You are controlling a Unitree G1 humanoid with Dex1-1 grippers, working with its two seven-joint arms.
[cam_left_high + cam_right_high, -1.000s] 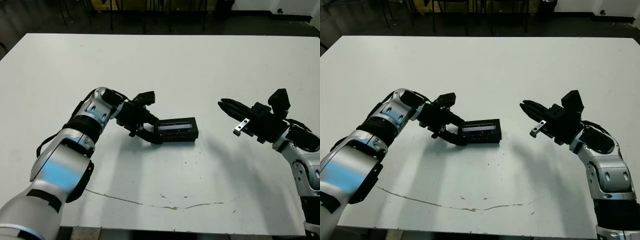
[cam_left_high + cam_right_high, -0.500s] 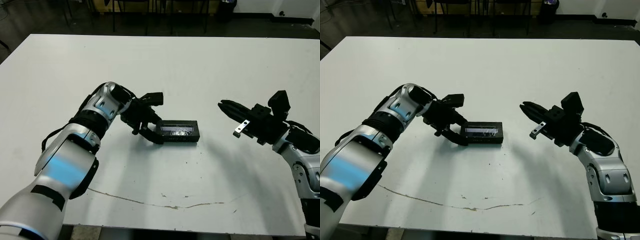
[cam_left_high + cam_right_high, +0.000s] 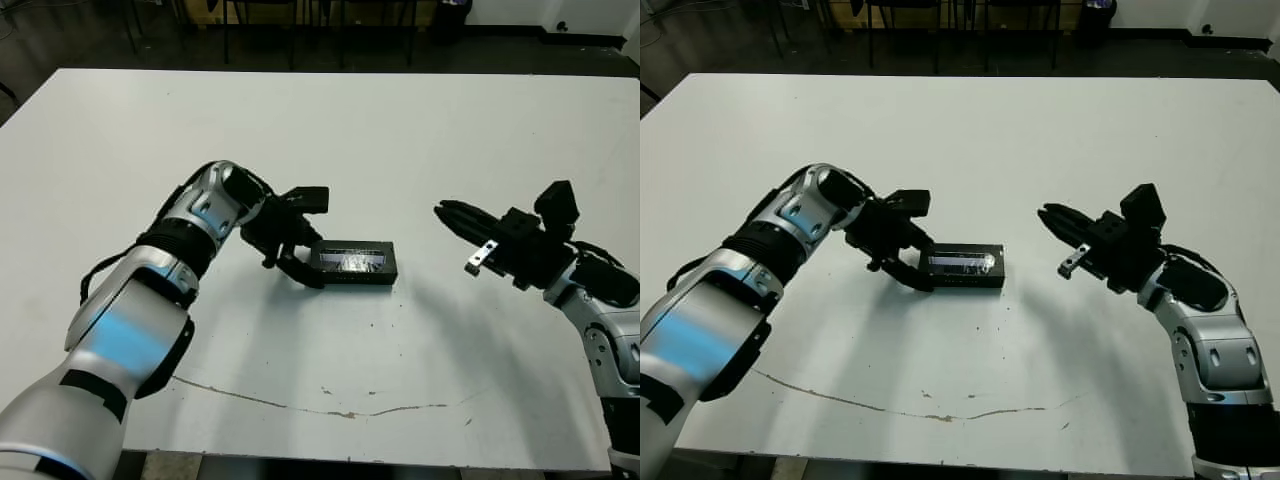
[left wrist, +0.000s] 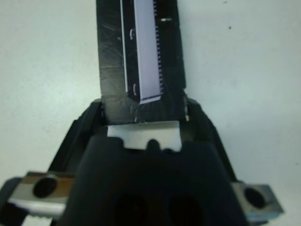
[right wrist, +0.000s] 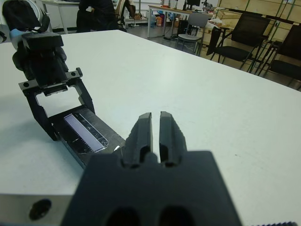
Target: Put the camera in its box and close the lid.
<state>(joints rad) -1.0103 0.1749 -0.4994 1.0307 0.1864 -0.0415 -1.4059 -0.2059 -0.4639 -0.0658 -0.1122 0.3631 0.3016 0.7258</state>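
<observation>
White table (image 3: 420, 130) fills the view, with a thin dark crack-like line (image 3: 300, 405) running across its near part. Over on the left, the silver-and-black left arm (image 3: 190, 235) reaches in toward the middle, and the left gripper (image 3: 305, 262) has its two black fingers spread around the left end of a black rectangular piece lying flat on the table. One finger sits on the far side of that end, the other on the near side, hugging it. By its pale strip and silvery patch this is the lid (image 3: 354, 263), with the strip running along its length. The wrist view confirms it: the lid (image 4: 141, 56) runs straight out from between the fingers, pale strip facing the lens. Whether the box or the camera sits under it, I can't tell.

Moving right, there is a stretch of bare table. Then comes the right gripper (image 3: 445, 211), raised off the surface and well apart from the lid. Its fingers are pressed together with nothing between them, pointing back toward the lid. From its own wrist, the right gripper's fingers (image 5: 143, 132) show only a thin slit between them.
</observation>
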